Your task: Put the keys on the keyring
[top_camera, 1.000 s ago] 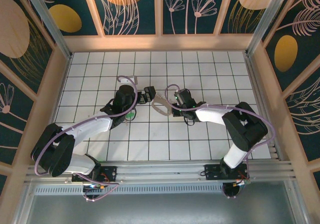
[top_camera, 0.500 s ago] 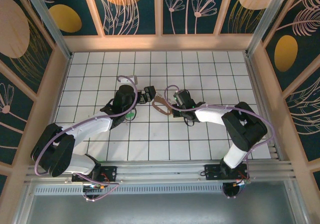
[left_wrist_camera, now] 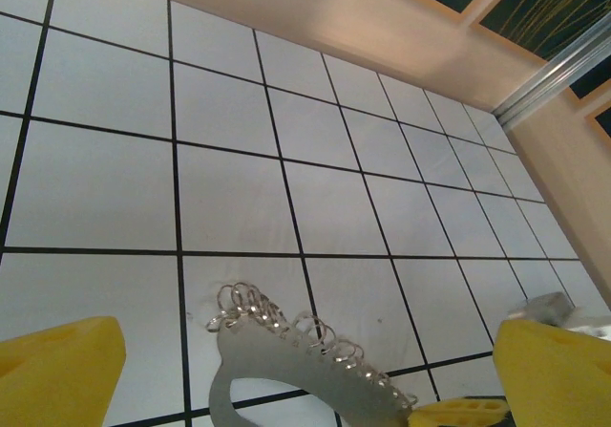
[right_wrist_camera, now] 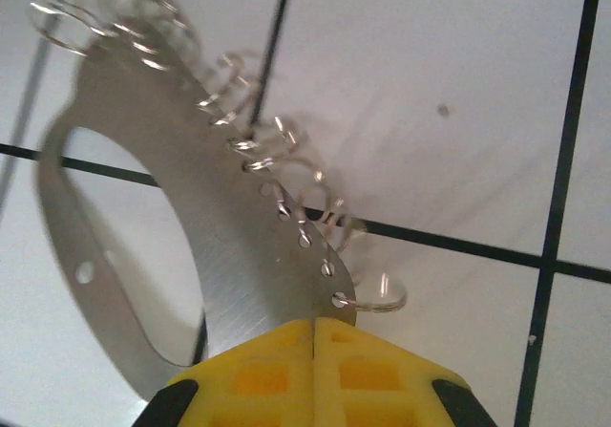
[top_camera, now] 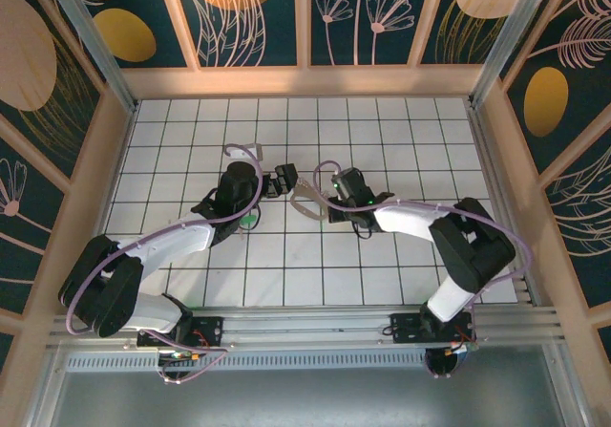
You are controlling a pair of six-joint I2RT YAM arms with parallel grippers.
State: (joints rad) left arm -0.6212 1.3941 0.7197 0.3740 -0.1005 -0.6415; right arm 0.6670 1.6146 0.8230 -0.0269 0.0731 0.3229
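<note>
While right gripper (right_wrist_camera: 315, 327) is pinching the keyring (right_wrist_camera: 239, 245) rim, left gripper (left_wrist_camera: 305, 370) is hanging open opposite; I'd be holding it level.

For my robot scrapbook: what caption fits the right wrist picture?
The right end effector shut on the silver keyring, its little wire loops over white tiles.
</note>
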